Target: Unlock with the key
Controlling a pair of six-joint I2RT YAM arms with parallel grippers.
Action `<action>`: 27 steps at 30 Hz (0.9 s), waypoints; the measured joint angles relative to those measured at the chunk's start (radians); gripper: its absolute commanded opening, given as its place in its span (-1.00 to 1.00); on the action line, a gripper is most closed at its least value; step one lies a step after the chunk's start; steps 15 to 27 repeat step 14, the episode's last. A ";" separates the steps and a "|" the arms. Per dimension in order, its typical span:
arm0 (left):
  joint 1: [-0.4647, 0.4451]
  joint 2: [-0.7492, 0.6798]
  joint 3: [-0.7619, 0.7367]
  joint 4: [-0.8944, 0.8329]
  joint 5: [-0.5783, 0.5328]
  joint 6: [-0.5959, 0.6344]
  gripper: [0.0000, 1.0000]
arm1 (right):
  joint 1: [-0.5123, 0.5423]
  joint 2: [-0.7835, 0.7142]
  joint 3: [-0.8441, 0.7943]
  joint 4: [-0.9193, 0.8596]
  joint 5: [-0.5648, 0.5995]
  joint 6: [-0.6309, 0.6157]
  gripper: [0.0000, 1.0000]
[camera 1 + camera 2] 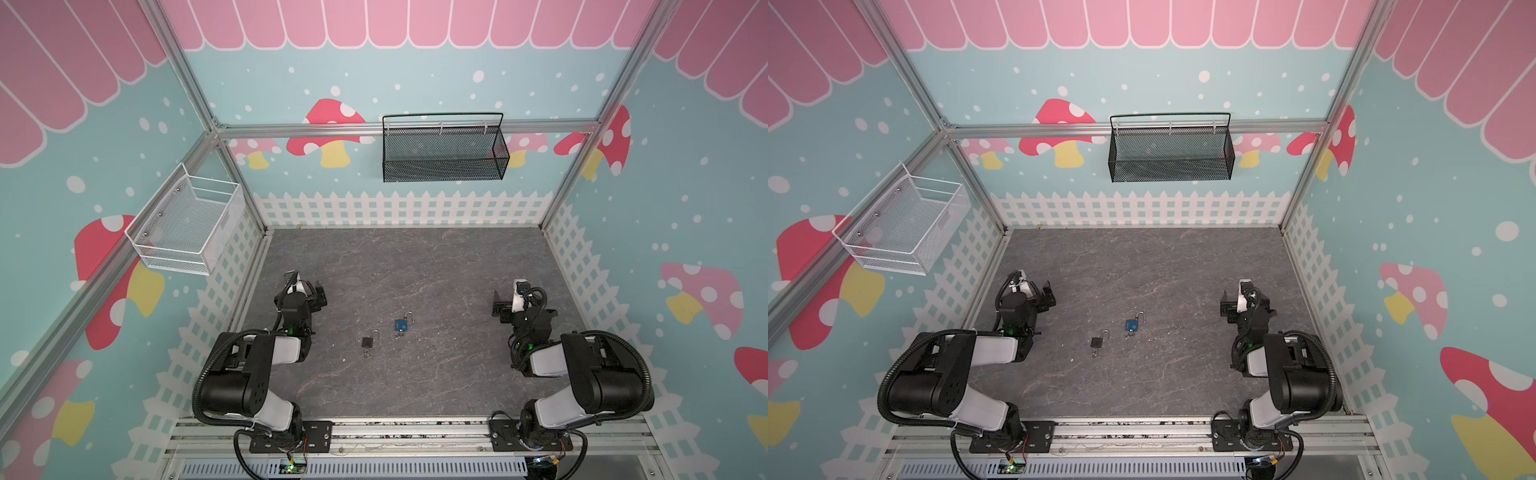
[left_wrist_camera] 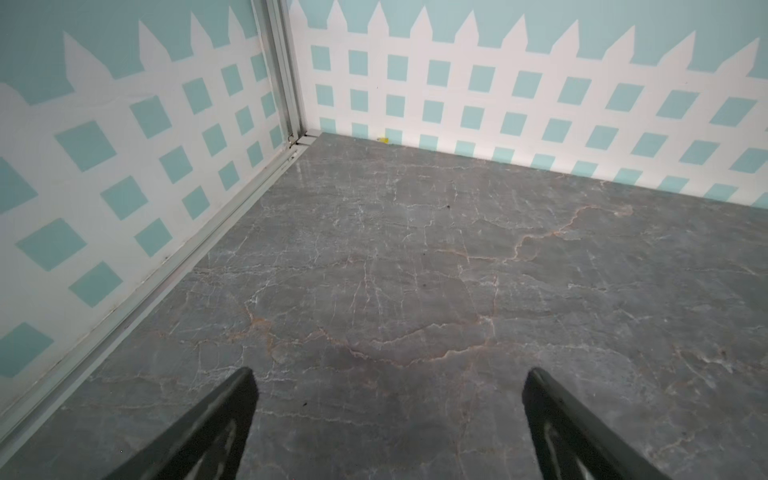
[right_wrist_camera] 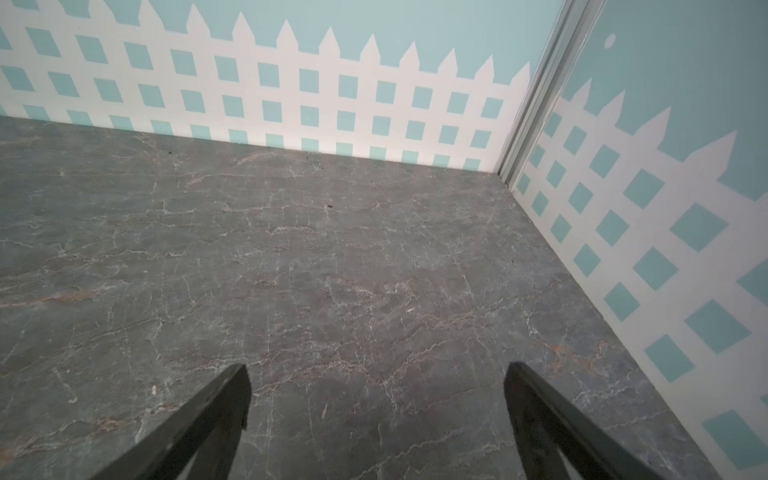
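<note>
Only top views show blue padlock [image 1: 400,325], black padlock [image 1: 367,342]; wrist views: left gripper [image 2: 388,376], right gripper [image 3: 376,370] spread.

Soft, even light from overhead keeps both top views bright and almost shadowless, though the wide lens splays the aluminium frame posts [image 1: 185,70] toward the picture edges. In the wrist views a faint, diffuse shadow lies on the marbled bench [image 2: 415,257] just ahead of the left hand [image 2: 390,374] and right hand [image 3: 377,369], whose near fingers [image 2: 216,424] look soft-focused. A pale sheen shows far ahead of the left hand, by the corner.
</note>
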State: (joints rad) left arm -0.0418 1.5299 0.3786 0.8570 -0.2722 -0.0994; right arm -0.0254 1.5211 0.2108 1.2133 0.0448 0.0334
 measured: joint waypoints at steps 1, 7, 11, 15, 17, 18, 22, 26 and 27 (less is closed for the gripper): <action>-0.001 0.000 0.000 0.002 0.000 0.003 0.99 | 0.000 0.000 0.000 0.006 -0.003 -0.003 0.96; -0.006 0.000 0.000 0.009 0.000 0.011 0.99 | 0.000 0.000 0.000 0.015 -0.014 -0.008 0.96; -0.011 0.001 0.000 0.008 0.000 0.018 0.99 | 0.000 0.000 0.000 0.015 -0.018 -0.011 0.96; -0.011 0.002 0.000 0.008 0.000 0.021 0.99 | 0.000 0.000 0.000 0.015 -0.019 -0.011 0.96; -0.011 0.002 0.000 0.008 0.000 0.021 0.99 | 0.000 0.000 0.000 0.015 -0.019 -0.011 0.96; -0.011 0.002 0.000 0.008 0.000 0.021 0.99 | 0.000 0.000 0.000 0.015 -0.019 -0.011 0.96; -0.011 0.002 0.000 0.008 0.000 0.021 0.99 | 0.000 0.000 0.000 0.015 -0.019 -0.011 0.96; -0.011 0.002 0.000 0.008 0.000 0.021 0.99 | 0.000 0.000 0.000 0.015 -0.019 -0.011 0.96; -0.011 0.002 0.000 0.008 0.000 0.021 0.99 | 0.000 0.000 0.000 0.015 -0.019 -0.011 0.96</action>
